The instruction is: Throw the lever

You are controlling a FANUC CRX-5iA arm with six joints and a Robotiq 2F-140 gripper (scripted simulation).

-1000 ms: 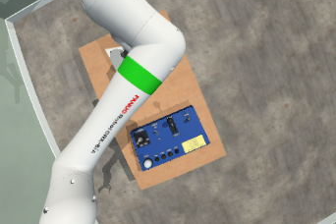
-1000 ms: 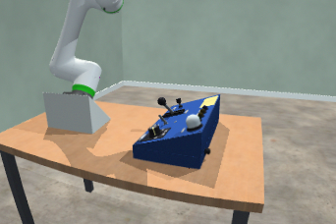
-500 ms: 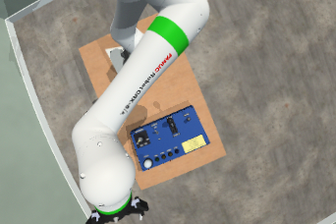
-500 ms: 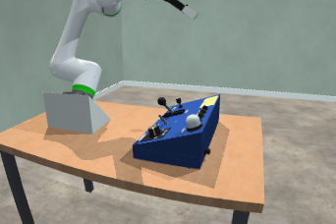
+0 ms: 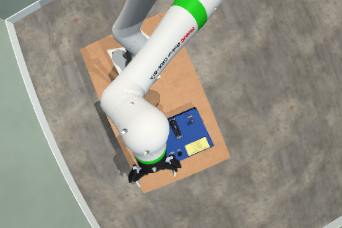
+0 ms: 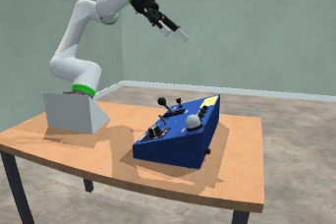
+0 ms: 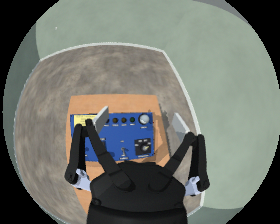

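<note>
The console (image 6: 183, 143), a blue wedge with a sloped face, sat on the wooden table (image 6: 236, 181) in the lower centre of the exterior view, toward the table's right half. Its lever (image 6: 166, 106), a dark stalk with a ball knob, rose tilted from the upper middle of the sloped face. Beside it on the face were a white dome (image 6: 194, 122), a small dark knob (image 6: 179, 100) and a yellow label (image 6: 210, 100) near the top edge. Which position the lever stood at could not be read.

The gripper (image 6: 171, 28) hung in the upper centre of that view, well above the console and apart from it, pointing down and to the right. Its fingers (image 6: 182, 35) stood spread wide with nothing between them. In the wrist view the console (image 7: 119, 136) appeared between the open fingers, far below.

The arm's grey pedestal (image 6: 58, 122) stood on the table at the left of the exterior view, well apart from the console. From the top, the forearm covered the console's (image 5: 200, 126) left part.
</note>
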